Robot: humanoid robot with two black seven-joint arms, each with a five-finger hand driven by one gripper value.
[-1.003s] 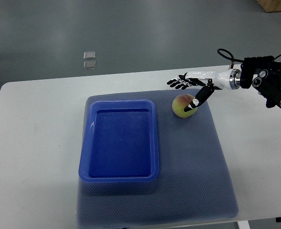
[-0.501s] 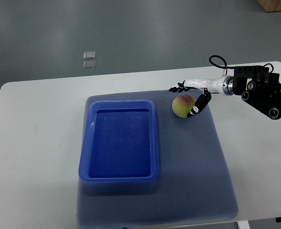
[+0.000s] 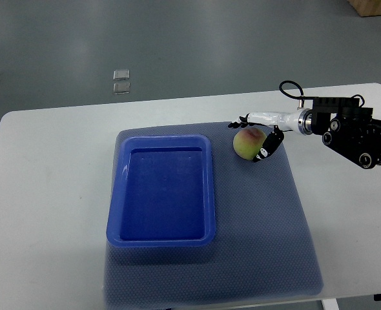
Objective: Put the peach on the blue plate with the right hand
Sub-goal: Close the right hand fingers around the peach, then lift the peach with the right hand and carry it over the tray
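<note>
A: Item one, the peach (image 3: 249, 142). Location?

B: Right of centre in the frame, resting on the grey mat (image 3: 268, 239), just beside the upper right corner of the blue plate (image 3: 162, 236) but apart from it. It has not shifted over the last second.

A: Item two, the right hand (image 3: 260, 134). Condition?

B: Arm enters from the right edge. A second ago the fingers were fanned out above and behind the fruit, thumb reaching down over it. Now the hand has dropped and drawn in: the fingers curl along the peach's far side and the dark thumb presses against its right flank. Whether it has closed around the fruit in a firm grip I cannot tell.

A: Meaning for the task?

B: Reach done, grasp forming. The peach is not yet lifted; the carry leftward to the plate remains.

A: Item three, the plate?

B: Holds nothing; sits centre-left on the mat.

A: Surroundings?

B: White table (image 3: 48, 194) under the mat. Left hand absent from the frame.
</note>
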